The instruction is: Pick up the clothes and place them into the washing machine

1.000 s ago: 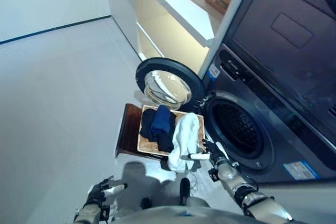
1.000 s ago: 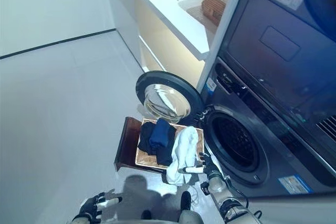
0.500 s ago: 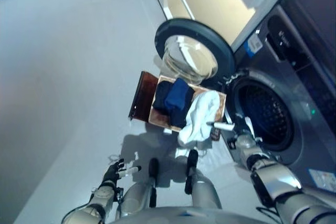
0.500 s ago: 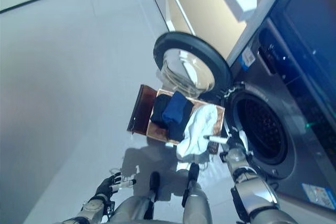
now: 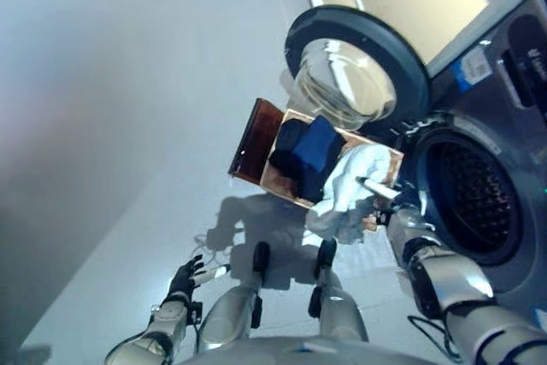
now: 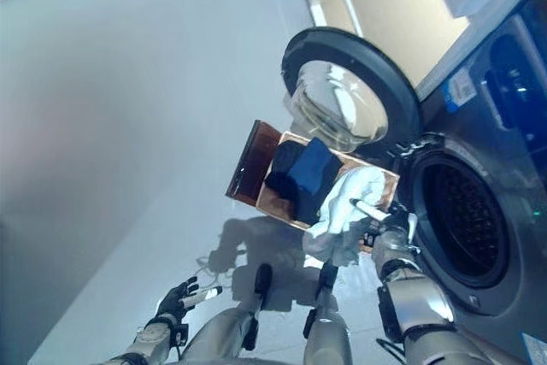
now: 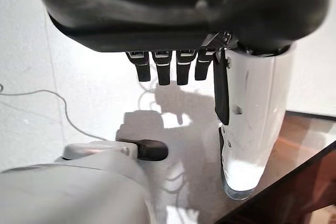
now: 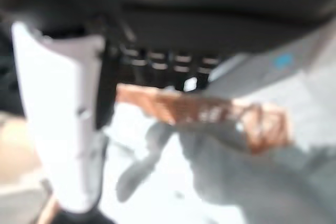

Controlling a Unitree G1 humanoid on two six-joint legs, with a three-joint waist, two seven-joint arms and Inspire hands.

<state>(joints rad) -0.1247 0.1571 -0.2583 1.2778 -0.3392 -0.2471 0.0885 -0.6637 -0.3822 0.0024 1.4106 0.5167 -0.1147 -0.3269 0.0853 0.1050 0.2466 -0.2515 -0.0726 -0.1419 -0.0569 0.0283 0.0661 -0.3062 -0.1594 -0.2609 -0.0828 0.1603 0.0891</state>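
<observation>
Change since earlier: the whole view has tipped further down toward the floor, so the camera has moved; the right hand (image 6: 386,221) has come down and moved farther in along the white garment (image 6: 349,203).
Left hand (image 5: 185,279): low over bare floor (image 5: 128,126), well apart from the laundry; fingers hang loosely extended, holding nothing.
Right hand: thumb lies across the white garment; its own wrist view is too blurred to tell whether the fingers grip the cloth.
Clothes: white garment drapes over the near edge of the basket (image 5: 282,190); dark blue clothes (image 5: 309,150) lie folded inside.
Washing machine (image 5: 479,203): just beside the basket; drum empty, round door (image 5: 355,70) swung open beyond it.
</observation>
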